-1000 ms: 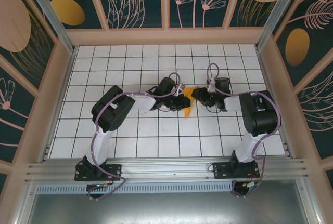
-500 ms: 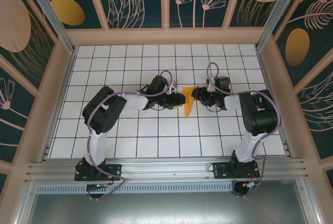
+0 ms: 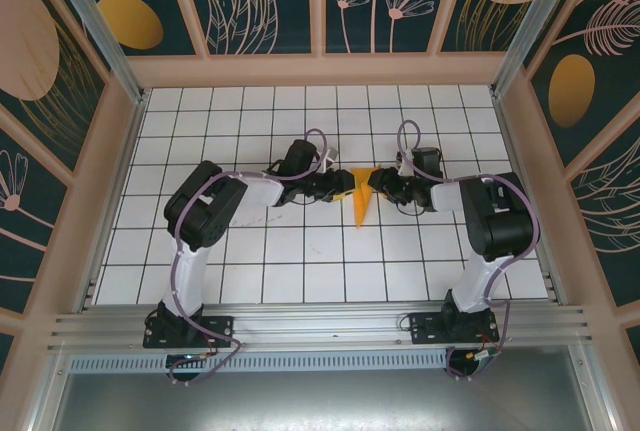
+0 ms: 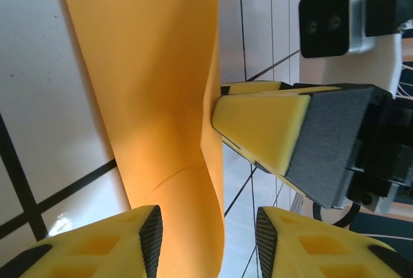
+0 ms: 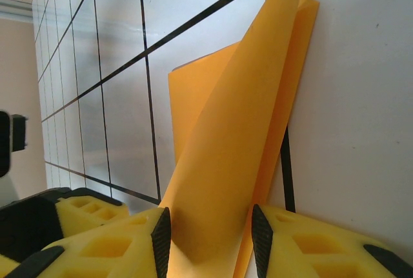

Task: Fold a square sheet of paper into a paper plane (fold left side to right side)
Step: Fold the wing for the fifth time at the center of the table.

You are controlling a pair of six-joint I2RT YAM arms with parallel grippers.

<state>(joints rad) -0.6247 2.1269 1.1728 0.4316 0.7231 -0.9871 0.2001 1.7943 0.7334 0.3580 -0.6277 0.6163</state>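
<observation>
The folded orange paper [image 3: 360, 205] is kept at the middle of the table [image 3: 250, 261]. Its raised side is straddled by the right gripper [image 5: 206, 226], jaws apart (seemingly to steady it). The left gripper [image 4: 208, 229] is unclenched around the near edge, presumably ready for folding rightward.

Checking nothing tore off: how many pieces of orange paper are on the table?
1. The folded orange paper sits centrally between the left gripper and right gripper; scraps under the arms could be hidden.

Left gripper [image 3: 346, 189] jaws parted, now loose around paper plane [image 3: 361, 207] edge; left wrist drawn back leftward
</observation>
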